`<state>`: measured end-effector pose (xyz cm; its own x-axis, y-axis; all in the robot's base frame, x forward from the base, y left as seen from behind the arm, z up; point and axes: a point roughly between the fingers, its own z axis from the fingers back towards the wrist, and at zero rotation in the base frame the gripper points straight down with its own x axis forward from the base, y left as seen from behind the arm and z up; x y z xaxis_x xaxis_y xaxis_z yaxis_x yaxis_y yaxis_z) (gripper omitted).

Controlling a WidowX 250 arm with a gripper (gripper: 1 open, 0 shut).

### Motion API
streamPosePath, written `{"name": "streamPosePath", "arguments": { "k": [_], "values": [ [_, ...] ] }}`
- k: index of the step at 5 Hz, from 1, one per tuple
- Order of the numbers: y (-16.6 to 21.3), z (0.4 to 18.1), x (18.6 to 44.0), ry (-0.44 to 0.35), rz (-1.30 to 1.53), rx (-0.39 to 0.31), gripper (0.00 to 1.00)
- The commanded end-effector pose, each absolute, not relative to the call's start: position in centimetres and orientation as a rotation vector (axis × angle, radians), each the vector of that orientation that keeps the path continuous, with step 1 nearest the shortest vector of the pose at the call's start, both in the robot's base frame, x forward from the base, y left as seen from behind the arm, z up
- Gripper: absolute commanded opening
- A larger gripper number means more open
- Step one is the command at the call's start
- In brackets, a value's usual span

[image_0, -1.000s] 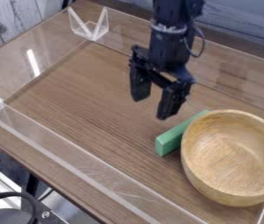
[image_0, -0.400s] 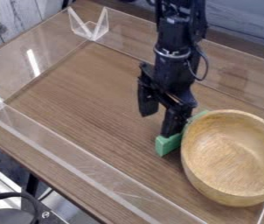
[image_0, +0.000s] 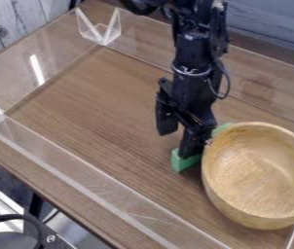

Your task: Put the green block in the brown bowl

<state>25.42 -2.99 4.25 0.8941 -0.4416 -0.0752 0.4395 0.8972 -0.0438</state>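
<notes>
Work surface is being provided by a wood-grain table [image_0: 85,107], brown, with light glare across it. Its near and left edges are being bordered by a clear acrylic wall [image_0: 72,190]. A small clear acrylic bracket [image_0: 99,27] is being seen at the far edge. Black cable [image_0: 19,231] is being seen bottom left.

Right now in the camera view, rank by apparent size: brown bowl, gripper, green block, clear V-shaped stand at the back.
1. brown bowl
2. gripper, open
3. clear V-shaped stand, though it sits farther from the camera, so unsure
4. green block, mostly hidden by the gripper
</notes>
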Motion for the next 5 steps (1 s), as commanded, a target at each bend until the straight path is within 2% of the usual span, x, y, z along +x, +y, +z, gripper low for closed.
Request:
{"name": "streamPosePath", "arguments": {
  "k": [1,5],
  "values": [
    [-3.3,4.3,26.1,0.040,-0.471,-0.033,1.00],
    [-3.8,2.3,26.6,0.004,-0.503,-0.057,1.00]
  ]
}}
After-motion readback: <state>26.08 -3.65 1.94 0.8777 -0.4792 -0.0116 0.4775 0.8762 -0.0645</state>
